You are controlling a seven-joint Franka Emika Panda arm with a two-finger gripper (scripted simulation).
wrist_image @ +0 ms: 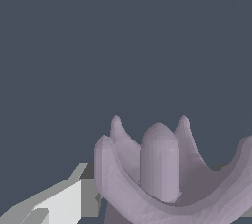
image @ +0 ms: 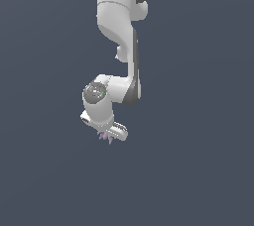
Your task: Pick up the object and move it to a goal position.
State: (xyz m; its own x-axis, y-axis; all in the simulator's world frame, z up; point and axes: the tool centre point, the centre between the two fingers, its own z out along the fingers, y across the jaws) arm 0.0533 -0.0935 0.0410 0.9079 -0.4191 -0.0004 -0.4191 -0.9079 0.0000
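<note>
Object [image: 105, 137] is seen lower centre of the exterior view, tucked under gripper [image: 105, 134]; in the wrist view it fills the lower right. Jaws appear closed on it, gap hidden. Grasp judged done; carry to goal left, no goal marker visible.
</note>
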